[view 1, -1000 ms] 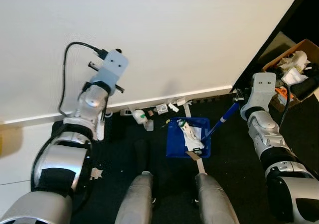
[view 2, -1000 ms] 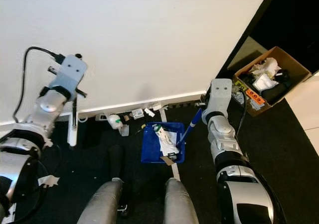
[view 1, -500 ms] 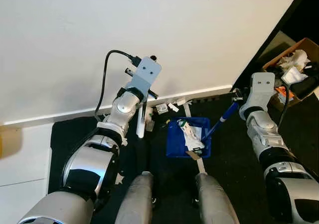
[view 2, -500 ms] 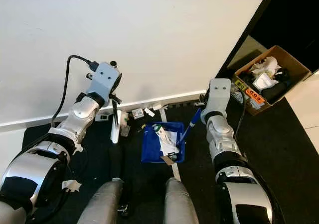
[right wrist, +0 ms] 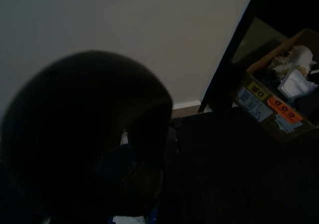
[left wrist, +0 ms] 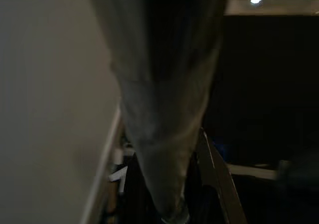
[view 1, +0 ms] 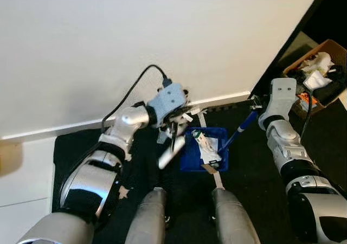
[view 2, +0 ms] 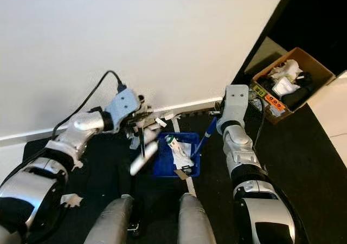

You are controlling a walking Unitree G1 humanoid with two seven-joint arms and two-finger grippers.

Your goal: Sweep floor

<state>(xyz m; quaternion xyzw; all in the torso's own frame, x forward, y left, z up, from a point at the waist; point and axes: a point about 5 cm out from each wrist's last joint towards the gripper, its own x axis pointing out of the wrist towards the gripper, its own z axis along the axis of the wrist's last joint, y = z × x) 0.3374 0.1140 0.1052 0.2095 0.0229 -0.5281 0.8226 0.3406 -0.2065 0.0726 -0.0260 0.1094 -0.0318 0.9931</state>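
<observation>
A blue dustpan [view 1: 188, 156] lies on the black mat near the baseboard, with white and brown litter [view 1: 206, 148] inside it. Its blue handle [view 1: 239, 129] rises to my right gripper [view 1: 255, 106], which is shut on it. My left gripper [view 1: 174, 126] hovers just left of the pan, shut on a white brush handle [view 1: 167, 156] that hangs tilted and motion-blurred by the pan's left edge. More scraps [view 2: 162, 119] lie along the baseboard behind the pan. In the left wrist view the pale handle [left wrist: 159, 134] runs down the middle.
A cardboard box [view 1: 317, 70] full of rubbish stands at the far right, past the dark doorway. The white wall is close ahead. My two legs [view 1: 149, 217] stand just this side of the pan. A pale scrap [view 1: 115, 192] hangs from my left arm.
My left arm has swung right from the wall to the dustpan's left side, carrying the white brush handle, now tilted. The right arm and dustpan have stayed put.
</observation>
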